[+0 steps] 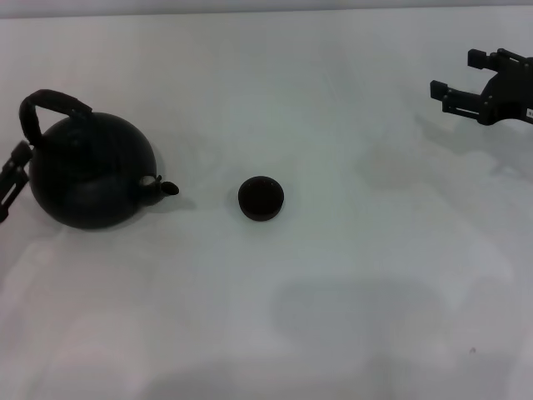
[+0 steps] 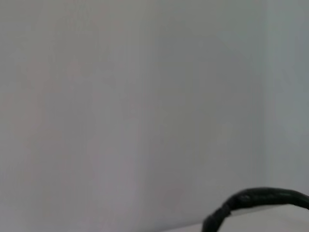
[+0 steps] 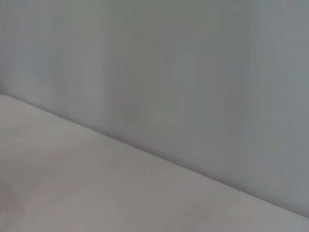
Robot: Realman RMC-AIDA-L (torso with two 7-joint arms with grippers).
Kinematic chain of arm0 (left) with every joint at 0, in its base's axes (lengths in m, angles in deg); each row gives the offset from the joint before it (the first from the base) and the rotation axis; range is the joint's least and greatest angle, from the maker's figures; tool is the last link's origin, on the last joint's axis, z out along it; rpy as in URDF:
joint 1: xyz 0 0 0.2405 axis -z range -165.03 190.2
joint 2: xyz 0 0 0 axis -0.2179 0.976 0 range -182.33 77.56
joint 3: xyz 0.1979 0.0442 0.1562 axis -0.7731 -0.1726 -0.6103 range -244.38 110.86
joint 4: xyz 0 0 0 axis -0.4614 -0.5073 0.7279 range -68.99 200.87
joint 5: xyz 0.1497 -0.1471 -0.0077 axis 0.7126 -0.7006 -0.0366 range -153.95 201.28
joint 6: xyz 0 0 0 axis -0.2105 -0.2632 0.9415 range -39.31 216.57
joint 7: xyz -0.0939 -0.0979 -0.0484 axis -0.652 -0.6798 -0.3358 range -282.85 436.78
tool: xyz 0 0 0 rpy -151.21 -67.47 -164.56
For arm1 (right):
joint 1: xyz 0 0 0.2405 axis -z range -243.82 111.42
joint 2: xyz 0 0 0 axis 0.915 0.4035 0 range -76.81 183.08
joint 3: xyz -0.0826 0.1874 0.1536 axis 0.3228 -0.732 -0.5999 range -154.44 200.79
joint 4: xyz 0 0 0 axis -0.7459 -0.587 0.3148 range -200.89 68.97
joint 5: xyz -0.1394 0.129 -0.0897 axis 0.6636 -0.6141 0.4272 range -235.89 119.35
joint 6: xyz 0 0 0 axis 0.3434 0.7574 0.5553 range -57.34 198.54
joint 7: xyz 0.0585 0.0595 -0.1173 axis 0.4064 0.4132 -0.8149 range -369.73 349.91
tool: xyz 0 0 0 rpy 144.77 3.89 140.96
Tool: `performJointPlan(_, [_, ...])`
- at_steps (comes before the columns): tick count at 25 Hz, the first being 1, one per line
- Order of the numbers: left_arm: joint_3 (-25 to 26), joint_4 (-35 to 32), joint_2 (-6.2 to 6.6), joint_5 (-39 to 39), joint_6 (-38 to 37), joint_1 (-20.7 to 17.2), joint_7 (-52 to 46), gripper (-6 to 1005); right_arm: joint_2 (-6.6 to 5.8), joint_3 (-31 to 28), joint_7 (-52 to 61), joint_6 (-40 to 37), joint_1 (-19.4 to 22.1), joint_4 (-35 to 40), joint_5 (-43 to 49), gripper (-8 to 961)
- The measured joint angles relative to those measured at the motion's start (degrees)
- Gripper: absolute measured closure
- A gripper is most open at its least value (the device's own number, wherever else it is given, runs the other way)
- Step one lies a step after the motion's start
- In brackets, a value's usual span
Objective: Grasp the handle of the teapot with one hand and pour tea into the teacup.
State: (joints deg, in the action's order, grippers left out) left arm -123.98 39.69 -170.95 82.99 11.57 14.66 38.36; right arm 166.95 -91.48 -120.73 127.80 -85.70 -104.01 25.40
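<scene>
The black round teapot (image 1: 92,171) stands on the white table at the left, its short spout (image 1: 167,189) pointing toward the teacup (image 1: 261,198). The teacup is a tiny dark cup at the table's middle. The dark arched handle (image 1: 52,105) rises over the teapot's top, and part of its arc shows in the left wrist view (image 2: 260,199). My left gripper (image 1: 10,179) is at the left edge, right beside the teapot and just below the handle's left end. My right gripper (image 1: 455,77) is open and empty, hovering at the far right, well away from both.
The white table (image 1: 333,292) spreads around the teapot and cup. A pale wall shows behind the table's far edge (image 3: 145,150) in the wrist views.
</scene>
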Motion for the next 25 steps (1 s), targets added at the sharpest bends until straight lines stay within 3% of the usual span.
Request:
performJointPlan(7, [2.2, 2.0, -0.38, -3.8, -1.6, -3.0, 3.0, 460, 0.06, -0.2, -0.1, -0.2, 0.3, 0.1, 0.0, 108])
performJointPlan(12, [10.1, 7.6, -0.27, -10.8, -6.2, -3.2, 5.3, 460, 0.35, -0.3, -0.5, -0.2, 1.0, 0.2, 0.0, 108])
performJointPlan(21, [24.6, 11.0, -0.41, -12.2, -6.3, -0.6, 5.7, 462, 0.61, -3.9, -2.4, 0.3, 2.4, 1.0, -1.4, 108])
performJointPlan(25, [26.7, 11.6, -0.35, -12.6, -4.6, 1.0, 6.0, 463, 0.63, -4.3, -6.4, 0.5, 2.6, 1.9, -5.6, 108])
